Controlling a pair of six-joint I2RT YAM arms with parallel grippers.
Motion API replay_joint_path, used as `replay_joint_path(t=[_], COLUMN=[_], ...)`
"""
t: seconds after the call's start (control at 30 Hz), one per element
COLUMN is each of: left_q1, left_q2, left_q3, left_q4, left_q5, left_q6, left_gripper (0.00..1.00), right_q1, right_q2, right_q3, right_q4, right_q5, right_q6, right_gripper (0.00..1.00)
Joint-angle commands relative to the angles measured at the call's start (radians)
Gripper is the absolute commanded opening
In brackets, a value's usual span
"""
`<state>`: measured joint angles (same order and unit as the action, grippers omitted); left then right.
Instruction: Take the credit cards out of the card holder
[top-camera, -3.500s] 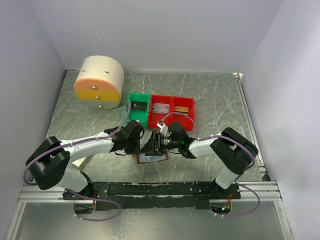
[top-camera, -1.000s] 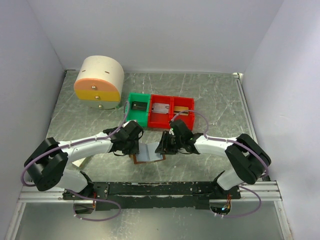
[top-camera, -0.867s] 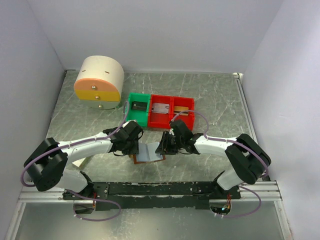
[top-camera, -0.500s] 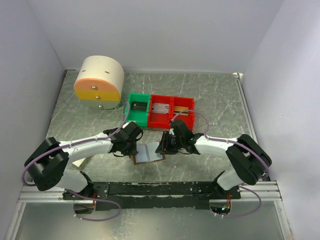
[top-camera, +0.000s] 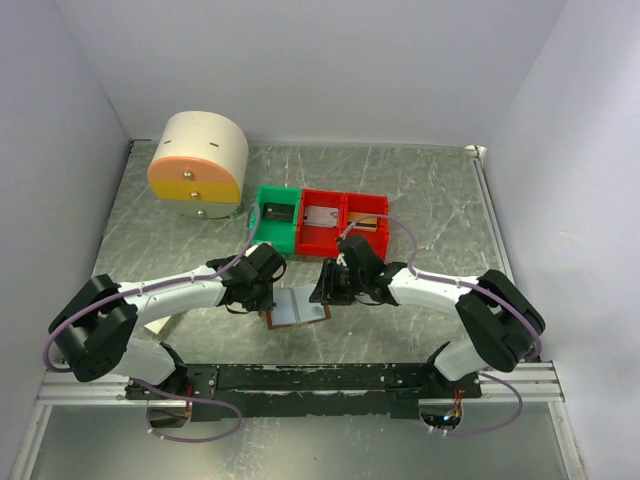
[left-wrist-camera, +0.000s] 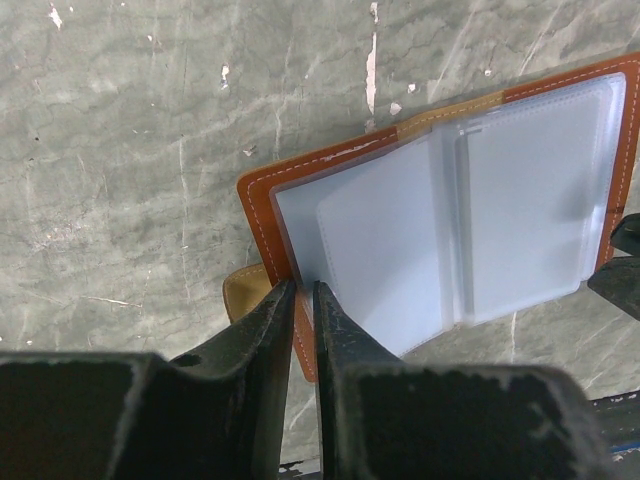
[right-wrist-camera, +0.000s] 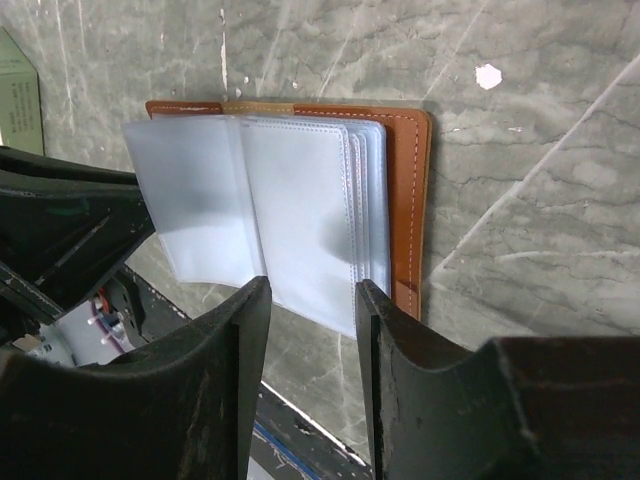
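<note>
The brown card holder (top-camera: 296, 308) lies open on the table between the two arms, its pale-blue sleeves facing up. In the left wrist view it (left-wrist-camera: 450, 200) fills the right half, with a small brown tab (left-wrist-camera: 243, 290) at its lower left. My left gripper (left-wrist-camera: 300, 290) is nearly shut at the left edge of the pale sleeve. In the right wrist view the clear sleeves fan up off the flat cover and my right gripper (right-wrist-camera: 312, 290) is part open, with their near edge between its fingers. No card shows in the sleeves.
A green bin (top-camera: 275, 215) and a red two-part bin (top-camera: 345, 222) with cards in them stand just behind the holder. A round cream drawer unit (top-camera: 198, 163) stands at the back left. White walls close in both sides. A black rail (top-camera: 330, 378) runs along the near edge.
Since 3.5 s ago my right gripper has drawn back to the right across the holder, uncovering its pale sleeves. Over the last second both arms have barely moved.
</note>
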<state>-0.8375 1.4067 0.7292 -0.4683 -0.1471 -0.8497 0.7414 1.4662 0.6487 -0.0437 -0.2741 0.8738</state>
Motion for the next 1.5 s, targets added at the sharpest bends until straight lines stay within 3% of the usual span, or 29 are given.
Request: replay_joint_path(t=[0.0, 0.2, 0.53, 0.9, 1.33, 1.47], left_q1=[0.004, 0.003, 0.004, 0.003, 0.004, 0.004], left_q2=[0.003, 0.007, 0.015, 0.011, 0.009, 0.015], left_q3=[0.007, 0.007, 0.004, 0.007, 0.015, 0.023], left_q4=[0.000, 0.010, 0.022, 0.020, 0.015, 0.016], left_q5=[0.000, 0.010, 0.020, 0.020, 0.018, 0.021], left_q6=[0.010, 0.014, 0.020, 0.021, 0.021, 0.026], left_gripper=[0.25, 0.25, 0.24, 0.23, 0.23, 0.23], right_q1=[0.013, 0.029, 0.036, 0.038, 0.048, 0.072], right_q2=[0.032, 0.101, 0.020, 0.052, 0.026, 0.024], right_q3=[0.017, 0.018, 0.008, 0.007, 0.057, 0.124], right_q4=[0.030, 0.076, 0.143, 0.255, 0.055, -0.093], right_q5=[-0.039, -0.068, -0.111, -0.185, -0.085, 0.043], right_q6=[-0.025, -0.024, 0.016, 0.082, 0.018, -0.023], right_gripper=[0.40, 0.40, 0.39, 0.39, 0.42, 0.43])
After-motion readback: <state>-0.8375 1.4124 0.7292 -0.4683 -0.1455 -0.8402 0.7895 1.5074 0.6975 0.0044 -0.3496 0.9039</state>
